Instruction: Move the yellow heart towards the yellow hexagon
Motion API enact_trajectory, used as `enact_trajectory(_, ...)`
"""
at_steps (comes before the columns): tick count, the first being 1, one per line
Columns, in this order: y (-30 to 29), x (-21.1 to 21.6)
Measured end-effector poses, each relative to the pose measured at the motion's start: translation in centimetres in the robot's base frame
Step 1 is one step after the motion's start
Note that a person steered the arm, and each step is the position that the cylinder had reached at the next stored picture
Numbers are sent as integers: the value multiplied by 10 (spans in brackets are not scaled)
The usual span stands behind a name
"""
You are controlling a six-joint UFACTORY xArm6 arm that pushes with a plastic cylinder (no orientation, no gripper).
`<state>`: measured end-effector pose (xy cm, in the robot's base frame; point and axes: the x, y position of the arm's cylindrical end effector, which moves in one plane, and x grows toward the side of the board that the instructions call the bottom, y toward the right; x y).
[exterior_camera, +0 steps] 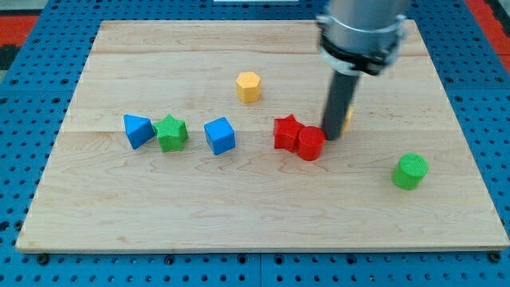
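Claw-less tip [331, 137] — two red blocks [300, 137] beside

yellow hexagon [249, 86], green cylinder [410, 171], blue cube [220, 135]

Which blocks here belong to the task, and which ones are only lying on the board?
Belong to the task:
yellow hexagon
yellow heart, mostly hidden behind the rod
my tip, right beside the heart

Only lying about:
blue triangle
green star
blue cube
red star
red cylinder
green cylinder
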<state>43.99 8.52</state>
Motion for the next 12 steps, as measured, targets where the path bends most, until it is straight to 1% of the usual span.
enact_trajectory(1, -20, -23)
enact_trajectory(2, 18, 10)
enact_trajectory(3, 71, 2)
enact_trajectory(4, 70, -12)
enact_trajectory(5, 70, -58)
enact_trajectory(6, 81, -42)
enact_trajectory(7, 103, -44)
enact_trajectory(8, 130, -85)
enact_trajectory(10, 24, -134)
enact_trajectory(11, 78, -166)
enact_trajectory(12, 26, -198)
